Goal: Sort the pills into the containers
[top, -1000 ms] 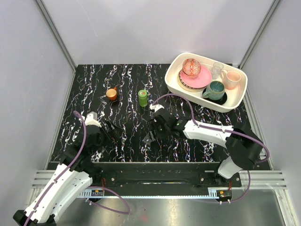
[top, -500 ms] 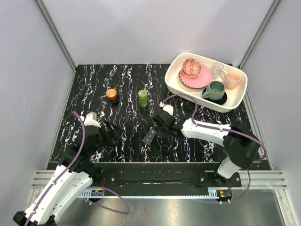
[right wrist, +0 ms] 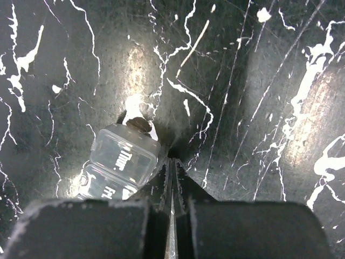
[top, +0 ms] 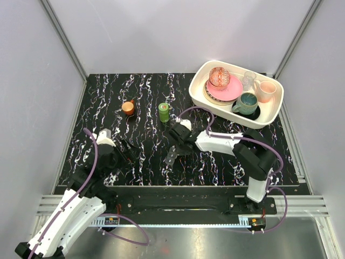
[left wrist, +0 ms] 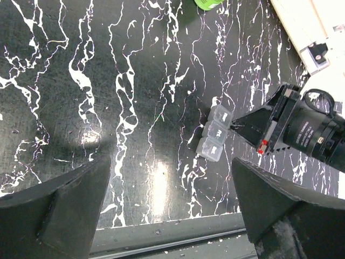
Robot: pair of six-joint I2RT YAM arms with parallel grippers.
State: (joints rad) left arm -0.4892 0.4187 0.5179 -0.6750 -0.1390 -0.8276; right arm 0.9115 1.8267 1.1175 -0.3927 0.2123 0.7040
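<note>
The containers are a small strip pill box (top: 171,156) with clear lids, lying on the black marbled table; it also shows in the left wrist view (left wrist: 214,133) and the right wrist view (right wrist: 121,159). My right gripper (top: 174,144) is shut with nothing between its fingers, its tip (right wrist: 173,162) low at the right edge of the box's far end. From the left wrist it appears as a dark wedge (left wrist: 240,124) against the box. My left gripper (top: 129,151) stands wide open and empty (left wrist: 171,181), left of the box. No pills are in view.
A green bottle (top: 163,112) stands behind the pill box, and an orange cup (top: 128,107) sits to its left. A white tray (top: 273,115) of plates, cups and a bowl fills the back right corner. The table's metal front rail (left wrist: 161,232) runs below the left gripper.
My right gripper closed from open, moved back from the pill box, then swung down and left to its far end. The pill box and left arm stayed put.
</note>
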